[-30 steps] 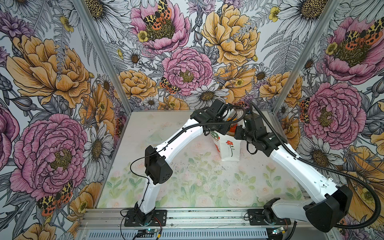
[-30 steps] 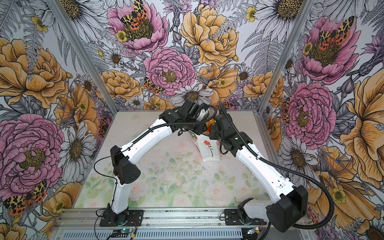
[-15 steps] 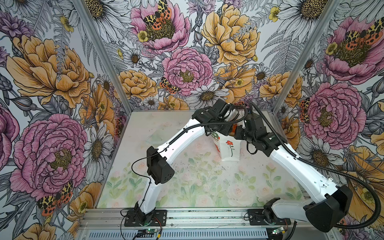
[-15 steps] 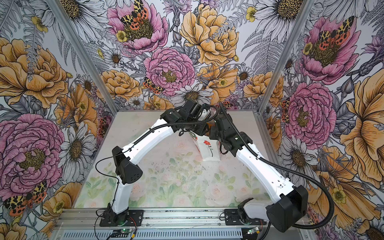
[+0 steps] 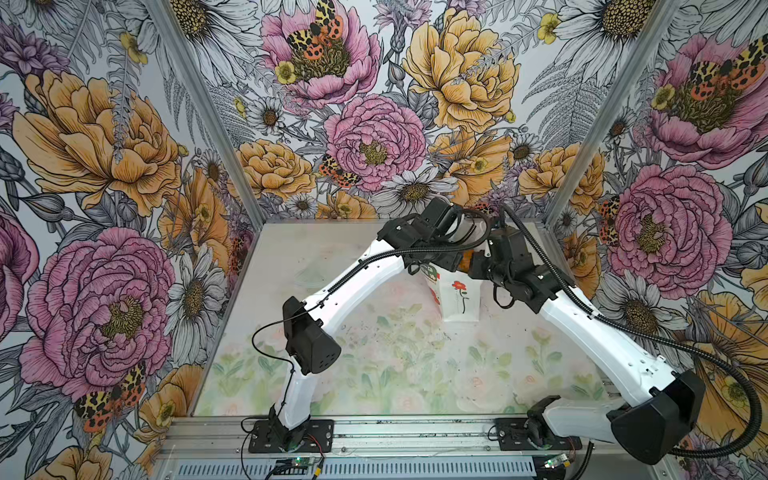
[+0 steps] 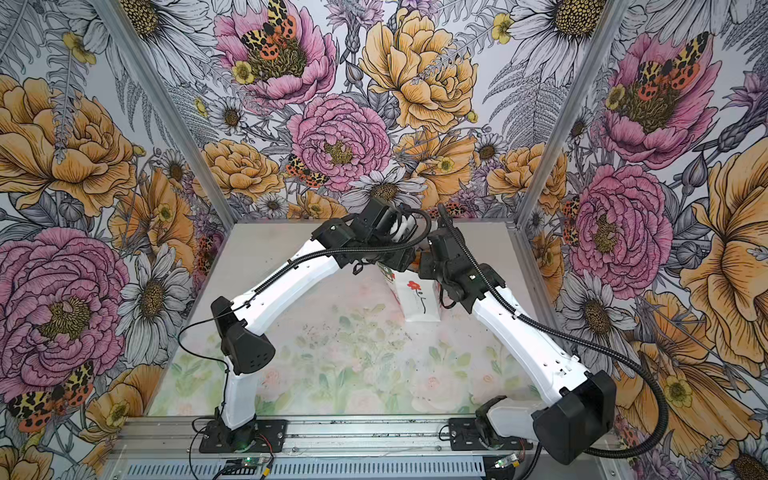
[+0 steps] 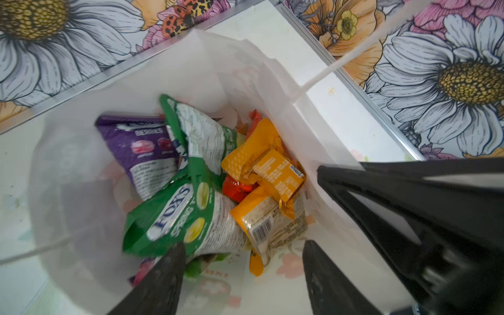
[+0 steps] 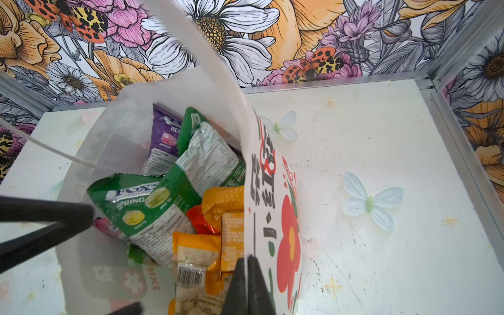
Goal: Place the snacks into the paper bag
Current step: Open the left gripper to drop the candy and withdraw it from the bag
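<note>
The white paper bag (image 5: 459, 299) (image 6: 419, 301) stands upright at the back right of the table, under both wrists. In the left wrist view my left gripper (image 7: 242, 245) is open over the bag's mouth, holding nothing. Several snacks lie inside: a green Fox's packet (image 7: 174, 218) (image 8: 141, 207), a green chips bag (image 7: 204, 136), a purple packet (image 7: 139, 147), a red one (image 7: 237, 188) and orange-yellow ones (image 7: 272, 169). My right gripper (image 8: 246, 259) is shut on the bag's printed side wall (image 8: 272, 191), one finger inside and one outside.
Two pale butterflies (image 8: 368, 204) (image 8: 283, 125) are printed on the table (image 5: 374, 353) top beside the bag. The flowered back wall and an aluminium corner post (image 5: 582, 137) stand close behind and to the right of it.
The left arm's elbow has sunk a little while both wrists stay over the bag. The bag has not moved.
</note>
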Tool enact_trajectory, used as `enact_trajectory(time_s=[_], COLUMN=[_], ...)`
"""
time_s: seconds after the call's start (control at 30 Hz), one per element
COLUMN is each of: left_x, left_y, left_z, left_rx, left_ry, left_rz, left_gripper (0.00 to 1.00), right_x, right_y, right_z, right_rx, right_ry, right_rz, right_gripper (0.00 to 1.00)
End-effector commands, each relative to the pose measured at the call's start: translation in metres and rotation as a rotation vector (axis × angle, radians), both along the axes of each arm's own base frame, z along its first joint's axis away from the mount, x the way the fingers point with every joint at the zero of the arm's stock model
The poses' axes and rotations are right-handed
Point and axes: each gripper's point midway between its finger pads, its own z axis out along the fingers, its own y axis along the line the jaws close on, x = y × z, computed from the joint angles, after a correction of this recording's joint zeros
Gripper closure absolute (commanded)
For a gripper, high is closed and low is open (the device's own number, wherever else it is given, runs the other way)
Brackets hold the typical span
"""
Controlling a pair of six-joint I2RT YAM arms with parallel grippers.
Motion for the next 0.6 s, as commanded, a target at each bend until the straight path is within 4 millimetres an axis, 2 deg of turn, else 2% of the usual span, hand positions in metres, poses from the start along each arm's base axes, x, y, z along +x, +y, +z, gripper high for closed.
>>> enact_trajectory(time_s=[0.0,0.03,0.1,0.2,0.27,0.33,0.5,0.57], left_x=[-0.006,-0.01,-0.011,-0.012,-0.009,-0.001,0.027,0.036], left_y=[0.021,0.032,0.05,0.076,0.087,0.088,0.097,0.097], left_z=[0.06,0.077,0.092,0.11,0.115,0.111,0.083,0.074], left_rx=[-0.129,-0.162,-0.186,-0.217,-0.217,-0.2,-0.188,-0.186], left_ry=[-0.117,-0.144,-0.191,-0.258,-0.28,-0.276,-0.201,-0.179], left_rz=[0.111,0.133,0.202,0.299,0.329,0.318,0.356,0.363], left_gripper=[0.28,0.28,0.28,0.26,0.23,0.23,0.23,0.26], right_x=[0.006,0.006,0.006,0.007,0.007,0.008,0.01,0.01], right_y=[0.006,0.006,0.005,0.004,0.005,0.006,0.008,0.008], right_z=[0.033,0.034,0.036,0.036,0.036,0.037,0.038,0.037], right_rx=[0.05,0.048,0.047,0.048,0.049,0.053,0.054,0.053], right_ry=[-0.096,-0.098,-0.103,-0.103,-0.104,-0.104,-0.104,-0.103], right_rz=[0.006,0.005,0.001,-0.002,0.0,0.001,0.003,0.003], right_gripper=[1.0,1.0,1.0,1.0,1.0,1.0,1.0,1.0])
